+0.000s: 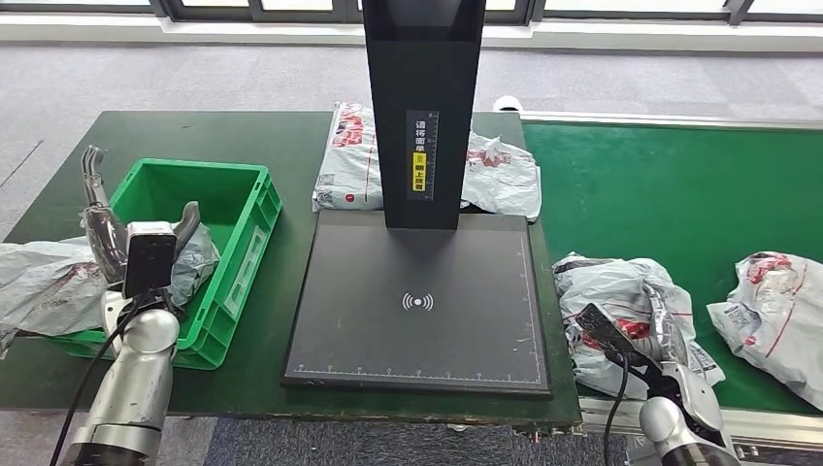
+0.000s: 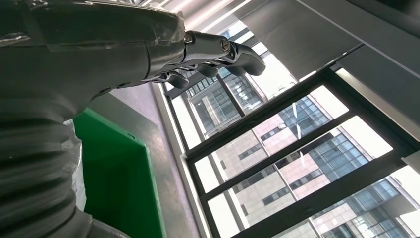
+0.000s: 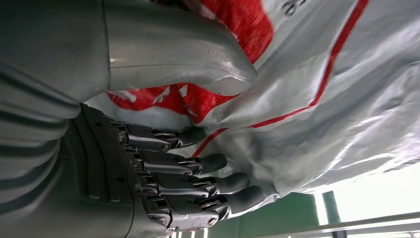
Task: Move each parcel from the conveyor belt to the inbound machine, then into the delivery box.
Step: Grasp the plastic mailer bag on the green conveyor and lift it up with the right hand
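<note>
A crumpled grey-and-red parcel (image 1: 616, 291) lies on the green conveyor belt (image 1: 670, 194) at its near left edge. My right hand (image 1: 670, 335) is open against this parcel (image 3: 322, 99) with the fingers (image 3: 208, 173) straight. A second parcel (image 1: 776, 311) lies further right on the belt. The black inbound machine has a flat plate (image 1: 417, 301) and a column (image 1: 422, 107). My left hand (image 1: 107, 228) is raised over the green delivery box (image 1: 228, 248), fingers apart and holding nothing (image 2: 148, 44). A parcel (image 1: 199, 257) lies in the box.
Two parcels (image 1: 349, 155) (image 1: 500, 175) lie behind the machine's column. Another grey parcel (image 1: 39, 282) lies over the box's left rim onto the dark green table (image 1: 262, 374). Windows (image 2: 297, 148) stand beyond the table.
</note>
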You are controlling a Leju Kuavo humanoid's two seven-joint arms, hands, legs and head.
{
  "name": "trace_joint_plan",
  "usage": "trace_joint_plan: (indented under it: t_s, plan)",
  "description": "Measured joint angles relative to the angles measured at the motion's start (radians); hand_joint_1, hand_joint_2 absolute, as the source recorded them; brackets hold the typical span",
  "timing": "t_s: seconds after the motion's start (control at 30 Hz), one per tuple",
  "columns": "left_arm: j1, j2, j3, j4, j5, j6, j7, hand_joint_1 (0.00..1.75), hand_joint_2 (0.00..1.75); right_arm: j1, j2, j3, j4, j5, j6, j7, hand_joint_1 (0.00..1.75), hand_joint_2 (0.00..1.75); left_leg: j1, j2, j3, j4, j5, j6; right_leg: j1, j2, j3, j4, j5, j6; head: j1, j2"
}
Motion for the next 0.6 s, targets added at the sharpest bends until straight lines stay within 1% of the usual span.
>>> trace_joint_plan:
  t_s: [0.17, 0.2, 0.23, 0.3, 0.33, 0.37, 0.6]
  plan:
    - [0.005, 0.004, -0.017, -0.001, 0.006, 0.000, 0.000, 0.00, 1.75, -0.001, -0.008, 0.000, 0.020, 0.033, 0.005, 0.038, 0.00, 1.75, 0.000, 0.000, 0.000, 0.000, 0.000, 0.000, 0.000, 0.000, 0.000, 0.000, 0.000, 0.000, 0.000, 0.000]
    - [0.005, 0.004, -0.018, -0.001, 0.007, -0.001, 0.000, 0.00, 1.75, 0.000, -0.010, 0.000, 0.022, 0.043, 0.017, 0.048, 0.09, 1.75, 0.000, 0.000, 0.000, 0.000, 0.000, 0.000, 0.000, 0.000, 0.000, 0.000, 0.000, 0.000, 0.000, 0.000]
    - [0.005, 0.004, -0.019, 0.000, 0.006, -0.002, 0.001, 0.00, 1.75, 0.001, -0.013, 0.000, 0.023, 0.052, 0.035, 0.057, 0.45, 1.75, 0.000, 0.000, 0.000, 0.000, 0.000, 0.000, 0.000, 0.000, 0.000, 0.000, 0.000, 0.000, 0.000, 0.000]
    - [0.005, 0.004, -0.022, 0.001, 0.006, -0.006, 0.003, 0.00, 1.75, 0.003, -0.022, 0.004, 0.023, 0.068, 0.074, 0.070, 1.33, 1.75, 0.000, 0.000, 0.000, 0.000, 0.000, 0.000, 0.000, 0.000, 0.000, 0.000, 0.000, 0.000, 0.000, 0.000]
    - [0.005, 0.004, -0.023, 0.003, 0.005, -0.007, 0.004, 0.00, 1.75, 0.005, -0.027, 0.008, 0.024, 0.075, 0.092, 0.073, 1.68, 1.75, 0.000, 0.000, 0.000, 0.000, 0.000, 0.000, 0.000, 0.000, 0.000, 0.000, 0.000, 0.000, 0.000, 0.000]
    - [0.005, 0.004, -0.023, 0.006, 0.005, -0.008, 0.004, 0.00, 1.75, 0.006, -0.031, 0.011, 0.024, 0.081, 0.107, 0.074, 1.75, 1.75, 0.000, 0.000, 0.000, 0.000, 0.000, 0.000, 0.000, 0.000, 0.000, 0.000, 0.000, 0.000, 0.000, 0.000]
    - [0.005, 0.004, -0.024, 0.027, 0.005, -0.010, 0.001, 0.00, 1.75, 0.007, -0.056, 0.031, 0.027, 0.099, 0.167, 0.057, 1.75, 1.75, 0.000, 0.000, 0.000, 0.000, 0.000, 0.000, 0.000, 0.000, 0.000, 0.000, 0.000, 0.000, 0.000, 0.000]
